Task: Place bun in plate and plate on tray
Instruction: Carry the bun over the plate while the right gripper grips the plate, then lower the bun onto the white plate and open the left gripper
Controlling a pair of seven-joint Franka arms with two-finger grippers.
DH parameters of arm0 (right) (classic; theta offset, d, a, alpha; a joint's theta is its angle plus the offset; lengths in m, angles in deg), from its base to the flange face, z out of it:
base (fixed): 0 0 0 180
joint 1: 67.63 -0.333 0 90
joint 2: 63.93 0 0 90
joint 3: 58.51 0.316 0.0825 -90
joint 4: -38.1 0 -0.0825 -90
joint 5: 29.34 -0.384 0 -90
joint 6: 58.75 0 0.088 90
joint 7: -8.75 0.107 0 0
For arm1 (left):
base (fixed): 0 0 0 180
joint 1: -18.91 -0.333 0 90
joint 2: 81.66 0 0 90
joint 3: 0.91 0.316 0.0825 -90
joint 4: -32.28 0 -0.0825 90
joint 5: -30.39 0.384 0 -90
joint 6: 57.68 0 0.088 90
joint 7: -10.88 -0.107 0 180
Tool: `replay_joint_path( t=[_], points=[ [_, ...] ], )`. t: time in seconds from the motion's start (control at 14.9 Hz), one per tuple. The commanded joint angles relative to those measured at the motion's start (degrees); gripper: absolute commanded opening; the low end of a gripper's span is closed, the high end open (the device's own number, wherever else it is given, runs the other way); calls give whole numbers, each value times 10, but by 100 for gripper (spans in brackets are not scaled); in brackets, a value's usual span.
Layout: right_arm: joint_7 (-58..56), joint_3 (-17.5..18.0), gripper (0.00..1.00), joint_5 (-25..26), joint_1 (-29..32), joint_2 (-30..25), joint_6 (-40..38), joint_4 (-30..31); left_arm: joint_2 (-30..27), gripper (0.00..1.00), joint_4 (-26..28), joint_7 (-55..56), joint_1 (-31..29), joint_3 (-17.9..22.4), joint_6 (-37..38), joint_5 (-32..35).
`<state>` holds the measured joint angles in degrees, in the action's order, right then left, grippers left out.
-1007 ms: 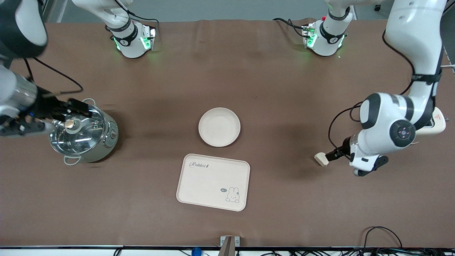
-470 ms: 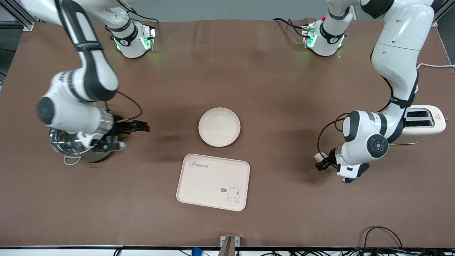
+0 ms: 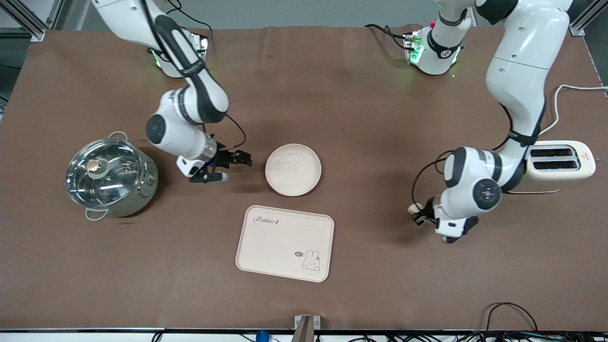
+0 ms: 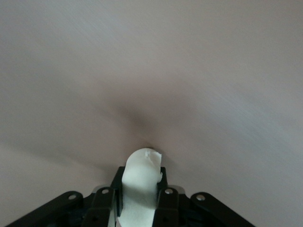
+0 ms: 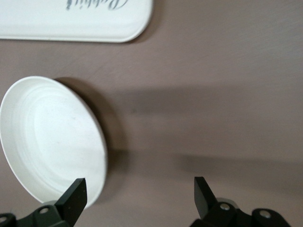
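You have the round plate near the middle of the worktop, with the Rabbit tray just nearer the front edge. The right gripper hangs beside the plate toward the right arm's end, its 2 fingers apart. The left gripper pinches the bun above the table toward the left arm's end. A lidded steel pot sits at the right arm's end, a cream toaster at the left arm's edge.
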<state>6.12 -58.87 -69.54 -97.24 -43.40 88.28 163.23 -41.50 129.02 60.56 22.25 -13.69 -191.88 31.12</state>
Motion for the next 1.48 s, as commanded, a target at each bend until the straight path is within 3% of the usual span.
replay_joint_path(
  t=[0.0, 0.2, 0.47, 0.74, 0.94, 1.07, 1.21, 1.28, 1.41],
  points=[
    [1, -7, 100, -47, -64, 31, 66, 1, -13, 30, -15, 112, 50, -38, 5, 5],
    [3, -6, 99, -51, -77, 55, 91, -8, -12, 31, -37, 181, 122, -42, 5, 6],
    [7, -6, 66, -59, -70, 65, 84, -30, 17, 32, -73, 257, 212, -42, 0, 5],
    [7, -6, 55, -59, -76, 73, 85, -37, 47, 32, -110, 313, 268, -35, -8, 8],
    [7, -6, 43, -59, -77, 78, 87, -40, 67, 46, -108, 328, 286, -34, -32, 9],
    [7, -6, 31, -59, -77, 79, 87, -42, 76, 66, -108, 336, 294, -29, -53, 9],
    [7, -6, 9, -59, -77, 79, 88, -42, 70, 100, -109, 337, 293, -28, -53, 12],
    [7, -6, 2, -59, -81, 79, 89, -42, 59, 100, -110, 338, 289, -28, -48, 17],
    [6, -6, 0, -59, -84, 79, 90, -42, 29, 100, -110, 336, 282, -19, -37, 18]
  ],
)
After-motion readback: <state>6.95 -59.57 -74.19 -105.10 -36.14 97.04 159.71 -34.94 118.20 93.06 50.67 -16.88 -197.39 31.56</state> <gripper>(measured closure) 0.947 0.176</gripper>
